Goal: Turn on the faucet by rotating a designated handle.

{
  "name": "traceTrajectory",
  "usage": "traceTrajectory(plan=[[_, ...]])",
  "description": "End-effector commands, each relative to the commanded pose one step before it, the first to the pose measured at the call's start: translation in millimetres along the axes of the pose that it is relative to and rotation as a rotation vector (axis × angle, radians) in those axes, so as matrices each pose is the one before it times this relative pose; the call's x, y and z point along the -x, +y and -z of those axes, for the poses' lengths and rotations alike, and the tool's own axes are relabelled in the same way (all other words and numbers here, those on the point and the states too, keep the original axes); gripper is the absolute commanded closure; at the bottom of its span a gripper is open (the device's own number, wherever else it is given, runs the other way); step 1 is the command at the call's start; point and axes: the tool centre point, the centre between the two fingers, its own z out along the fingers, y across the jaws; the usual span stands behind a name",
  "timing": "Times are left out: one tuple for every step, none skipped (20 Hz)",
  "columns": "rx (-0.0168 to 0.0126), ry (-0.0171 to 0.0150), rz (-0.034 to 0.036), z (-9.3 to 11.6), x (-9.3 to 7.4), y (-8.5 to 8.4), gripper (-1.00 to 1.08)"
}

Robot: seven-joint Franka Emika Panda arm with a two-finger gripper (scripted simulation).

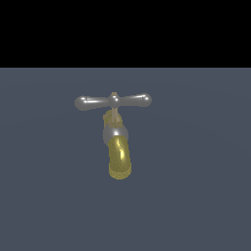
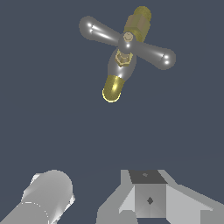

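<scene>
End effector (image 2: 148, 199): grey parts at the wrist view's edge; fingertips out of frame, spread or pressed together cannot be told; well apart from faucet.
Handle (image 1: 113, 101): silver cross-bar, level, atop faucet.
Faucet (image 1: 119, 156): brass-yellow spout, silver collar, mid-scene.
Writing: none legible.

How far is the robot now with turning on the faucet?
Nothing looks done yet. In the exterior view the handle sits level across the faucet, with no arm near it. In the wrist view the gripper hangs well apart from the handle, holding nothing; whether it is open is unclear. The approach, contact and rotation are all left.
</scene>
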Motion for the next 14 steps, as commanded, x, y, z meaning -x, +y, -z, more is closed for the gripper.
traceTrajectory(plan=[[0.00074,0.00002,0.06366,-10.31,-2.54,6.94,1.08],[0.00015,-0.00003,0.02478,-4.05,-1.01,2.77,1.08],[0.00016,-0.00003,0.02478,-4.05,-1.02,2.77,1.08],[0.00016,-0.00003,0.02477,-4.05,-1.02,2.78,1.08],[0.00017,-0.00004,0.02476,-4.05,-1.02,2.78,1.08],[0.00017,-0.00004,0.02473,-4.05,-1.02,2.78,1.08],[0.00017,-0.00005,0.02472,-4.04,-1.03,2.78,1.08],[0.00018,-0.00005,0.02469,-4.04,-1.03,2.79,1.08],[0.00018,-0.00005,0.02465,-4.03,-1.03,2.79,1.08],[0.00018,-0.00006,0.02461,-4.02,-1.03,2.79,1.08],[0.00019,-0.00006,0.02457,-4.01,-1.04,2.78,1.08],[0.00019,-0.00006,0.02450,-4.00,-1.04,2.79,1.08],[0.00019,-0.00007,0.02444,-3.99,-1.04,2.78,1.08],[0.00019,-0.00007,0.02436,-3.98,-1.04,2.78,1.08]])
